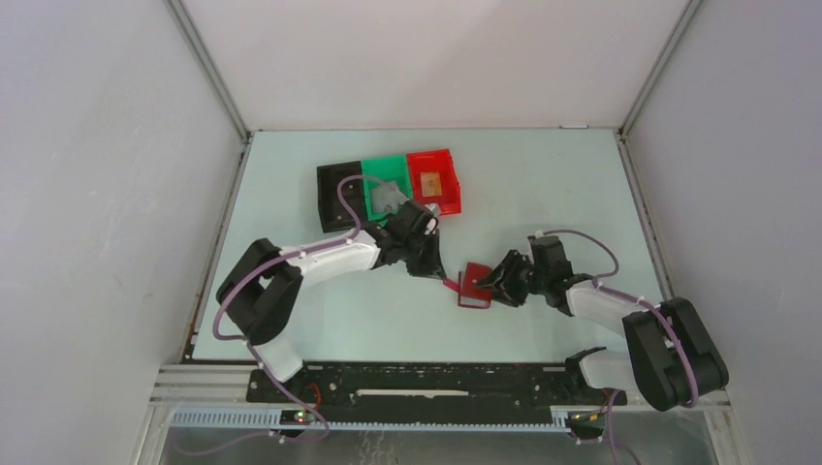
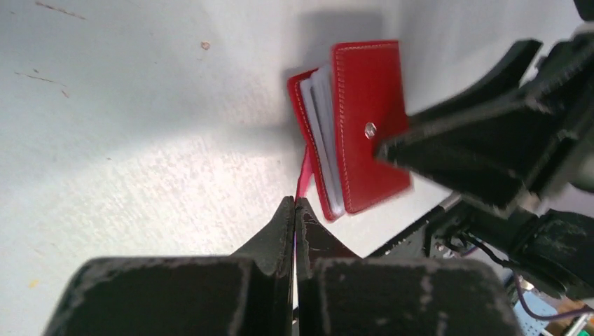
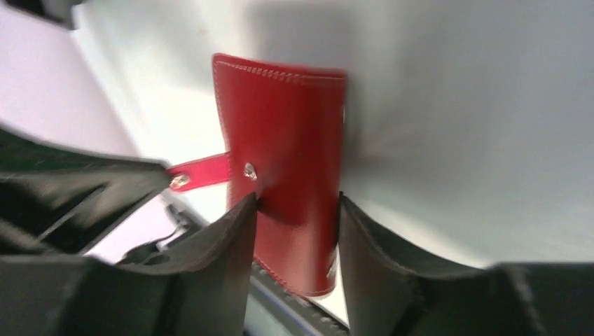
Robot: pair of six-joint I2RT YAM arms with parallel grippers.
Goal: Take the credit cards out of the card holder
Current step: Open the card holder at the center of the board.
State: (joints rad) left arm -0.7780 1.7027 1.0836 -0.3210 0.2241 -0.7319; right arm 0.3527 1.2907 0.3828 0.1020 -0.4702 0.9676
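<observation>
The card holder (image 1: 474, 285), a small dark-red wallet, is between my two grippers. My left gripper (image 1: 441, 274) is shut on its thin red strap tab (image 2: 304, 175). In the left wrist view the gripper (image 2: 295, 203) is below the wallet (image 2: 368, 105), which is slightly open, with pale card or sleeve edges (image 2: 321, 129) showing between the covers. My right gripper (image 1: 492, 284) is partly open around the wallet body (image 3: 287, 126), one finger on each side (image 3: 293, 203). A tan card (image 1: 432, 183) lies in the red bin. A grey card (image 1: 389, 201) lies in the green bin. No light blue card shows.
Three small bins stand in a row at the back: black (image 1: 330, 199), green (image 1: 373, 172), red (image 1: 452, 189). The left arm's wrist is close to the front of the green and red bins. White walls enclose the table on three sides.
</observation>
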